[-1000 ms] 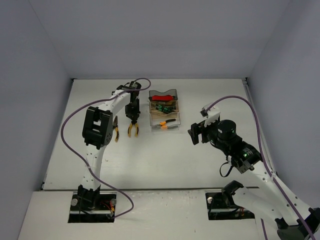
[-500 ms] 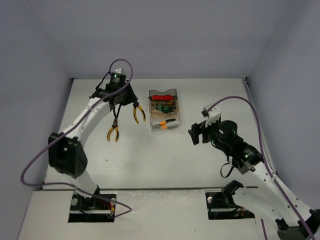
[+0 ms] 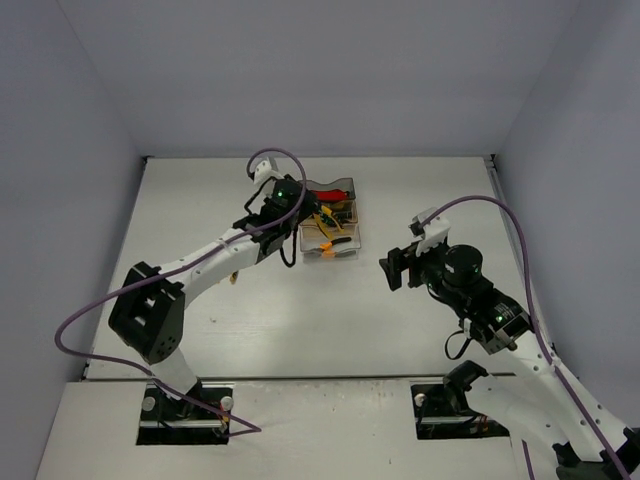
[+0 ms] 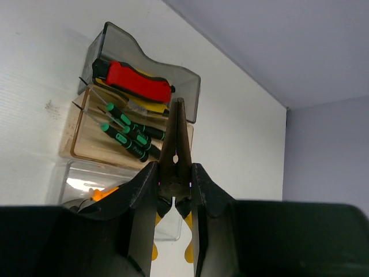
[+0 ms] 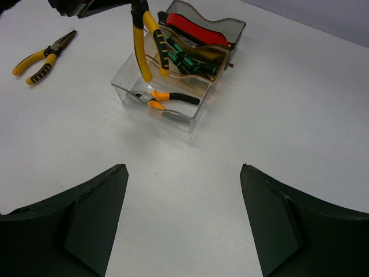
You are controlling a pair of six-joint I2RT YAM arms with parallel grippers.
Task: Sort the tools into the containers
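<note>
one pair of yellow pliers (image 4: 177, 133), clenched in the left gripper (image 4: 174, 173) over the upper-centre clear bin (image 5: 124, 81), may catch its rim if dropped crooked; right gripper (image 5: 183, 173) gapes empty.

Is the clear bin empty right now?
No, orange-handled pliers lie inside the clear bin.

The left arm (image 3: 215, 257) and right arm (image 3: 465, 285) are both built of white links and chunky black joints, each trailed by a looping purple cable (image 3: 480, 198), with small green lights (image 3: 283, 190) and broad matt-black fingers (image 4: 135, 213)
</note>
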